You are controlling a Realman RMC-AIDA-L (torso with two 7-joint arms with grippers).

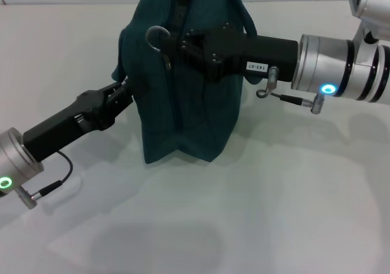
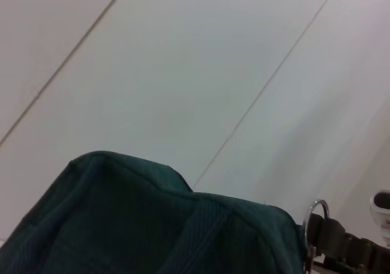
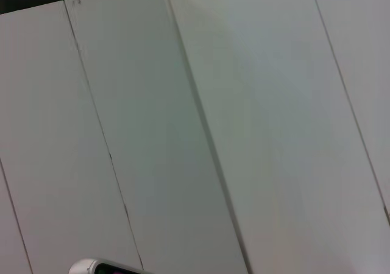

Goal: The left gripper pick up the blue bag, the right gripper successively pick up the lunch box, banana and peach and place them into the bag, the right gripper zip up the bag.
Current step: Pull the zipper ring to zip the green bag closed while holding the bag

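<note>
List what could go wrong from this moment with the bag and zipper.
The right gripper sits at the ring zipper pull near the top of the blue bag; the ring could slip free. The left gripper holds only a side fold, so pulling may tip the bag.

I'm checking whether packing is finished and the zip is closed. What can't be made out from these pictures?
- Contents of the dark teal-blue fabric bag: head view, hidden by its walls; lunch box, banana and peach show nowhere.
- Zip line: head view, covered by the black labelled right end effector beside the silver ring pull.
- Left end effector: head view, its tips are lost against the bag's side.
- Right wrist view: only pale panels, no bag.
</note>
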